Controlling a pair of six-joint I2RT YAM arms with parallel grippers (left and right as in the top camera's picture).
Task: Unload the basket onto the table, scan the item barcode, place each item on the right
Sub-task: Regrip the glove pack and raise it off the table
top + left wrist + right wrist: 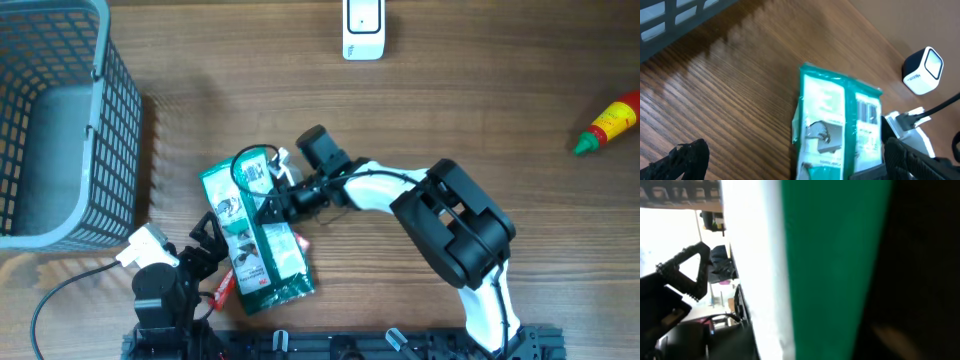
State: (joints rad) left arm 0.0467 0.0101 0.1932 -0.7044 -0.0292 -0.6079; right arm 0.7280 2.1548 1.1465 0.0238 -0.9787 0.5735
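We find the right gripper [272,203] lying over the far right part of the green packet [262,245], its fingers against the wrapper. Its own camera sits so close that green and white blur fills the middle of the frame, with the other gripper and the room at the left and a dark unreadable mass at the right. The jaws are about half open and closing, not yet pinching the packet.

The left gripper [205,248] stands with jaws spread wide, just left of the packet's near half, holding nothing.

The packet lies flat on the wooden table [480,110], left of centre, printed face up. From the left wrist a barcode [867,110] shows on its white panel, blurred; that frame cuts off the packet's near end.

A red item [224,287] pokes out from under the packet's near left corner. Most of it is hidden and we cannot identify it.

The white scanner [362,30] stands at the far edge, well apart from the packet and partly cropped. A grey mesh basket [60,120] occupies the far left, cut off by the frame. A red and yellow bottle [608,122] with a green cap lies at the far right.
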